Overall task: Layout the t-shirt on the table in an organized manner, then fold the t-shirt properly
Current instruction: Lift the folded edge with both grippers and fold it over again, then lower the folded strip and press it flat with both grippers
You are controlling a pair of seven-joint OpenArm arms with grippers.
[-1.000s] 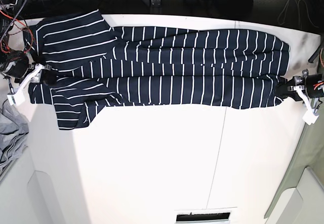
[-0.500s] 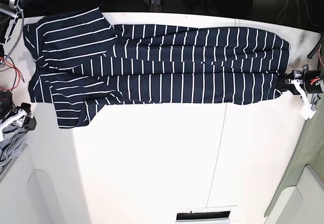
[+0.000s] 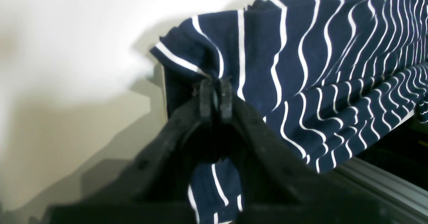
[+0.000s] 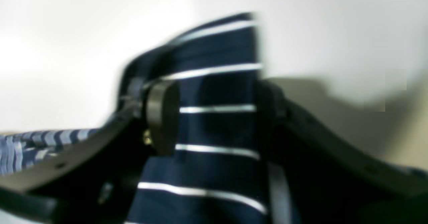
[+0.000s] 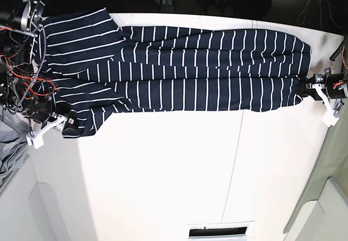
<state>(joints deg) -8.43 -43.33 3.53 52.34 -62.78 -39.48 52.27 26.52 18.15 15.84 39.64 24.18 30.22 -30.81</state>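
Left fingers [image 3: 216, 98] pinch t-shirt [image 5: 179, 72] hem; right fingers [image 4: 207, 113], moved to the sleeve corner, straddle it spread. Fold grasp next.

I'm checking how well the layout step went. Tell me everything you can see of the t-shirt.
The t-shirt is dark navy knit fabric with thin white stripes. It lies stretched lengthwise along the far side of the table, folded on itself along a crease, with its sleeve end at the base view's left. The left gripper is shut on a bunched edge at one end; the right gripper straddles striped fabric at the other. Part of it hangs over the table's edge.
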